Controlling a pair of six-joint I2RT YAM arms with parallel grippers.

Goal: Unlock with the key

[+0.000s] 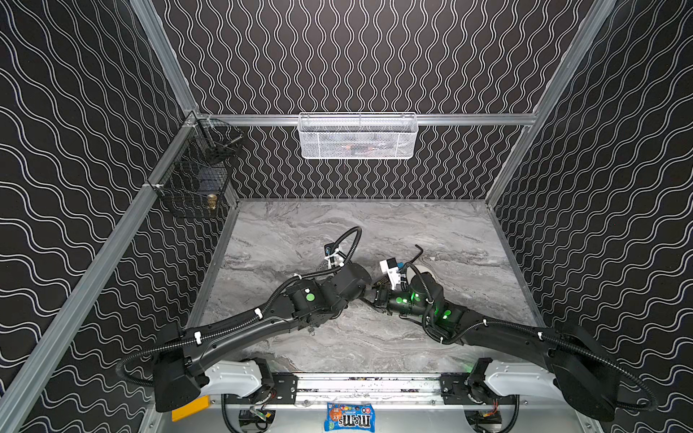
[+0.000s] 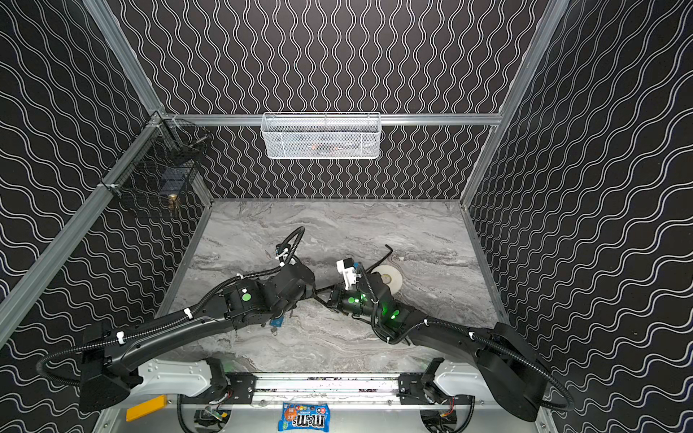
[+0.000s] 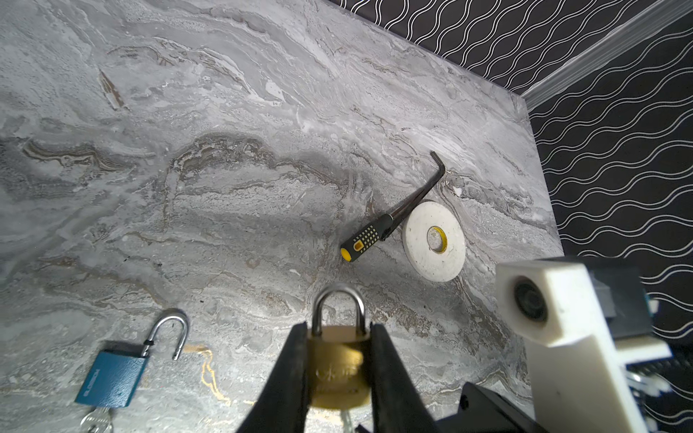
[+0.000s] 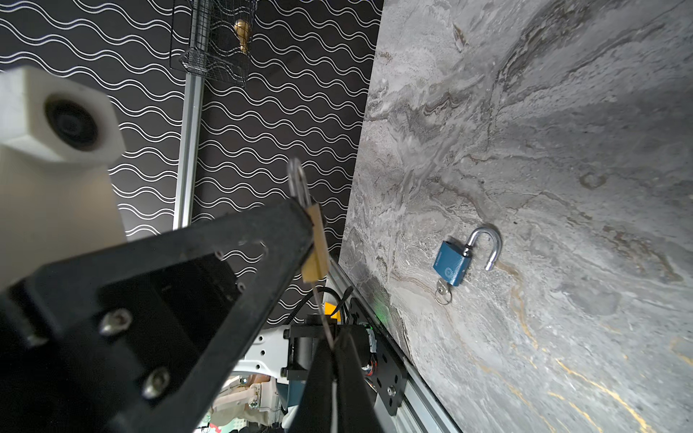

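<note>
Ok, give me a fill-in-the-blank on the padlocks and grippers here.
1. The left gripper clamps the brass padlock, whose shackle is ____.
2. The blue padlock lies with its shackle ____.
3. The right gripper pinches a ____.
Missing: closed; open; key

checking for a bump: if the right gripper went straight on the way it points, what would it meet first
Probably the brass padlock clamped in the left gripper: the key pinched in the right gripper runs up to its base.
</note>
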